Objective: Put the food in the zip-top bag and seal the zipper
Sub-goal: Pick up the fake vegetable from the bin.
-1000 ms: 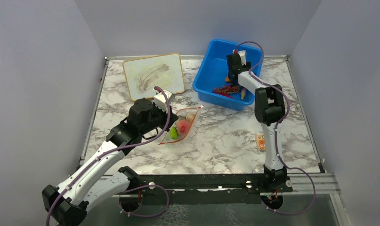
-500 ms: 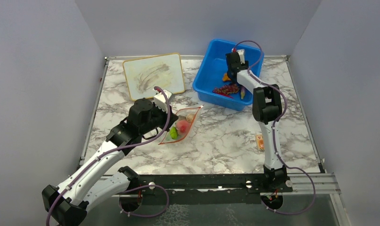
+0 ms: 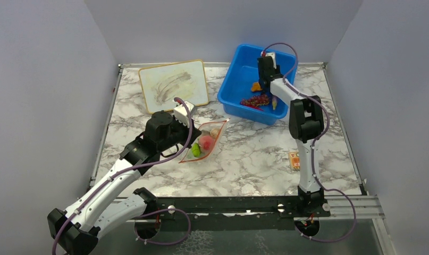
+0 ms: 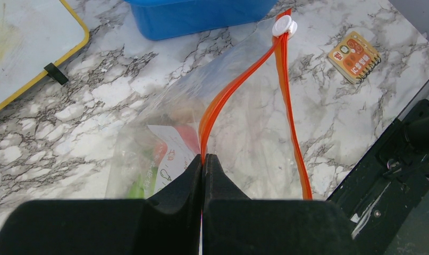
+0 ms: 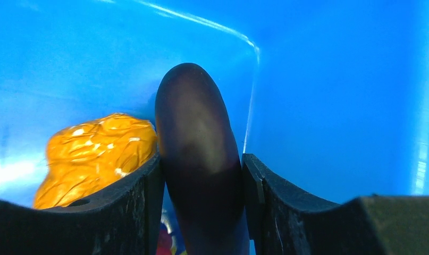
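The clear zip-top bag (image 3: 204,143) lies mid-table with a green lime (image 3: 195,150), a pink peach (image 3: 205,141) and a white garlic (image 3: 215,133) inside. My left gripper (image 4: 203,159) is shut on one side of the orange-red zipper (image 4: 228,90), and the bag's mouth gapes open. A white slider (image 4: 284,25) sits at the zipper's far end. My right gripper (image 5: 200,162) is down in the blue bin (image 3: 230,87), its fingers pressed against both sides of the purple eggplant (image 5: 199,133). An orange piece (image 5: 92,154) lies just left of it. The dark red grape bunch (image 3: 254,100) rests in the bin.
A yellow-framed whiteboard (image 3: 173,85) lies at the back left. A flat orange card (image 3: 294,159) sits at the right, near the right arm. The eggplant's yellowish stem end points toward the bin's near right corner.
The right gripper shifted slightly inside the bin and its jaws narrowed onto the eggplant. The left arm and the bag have not moved.
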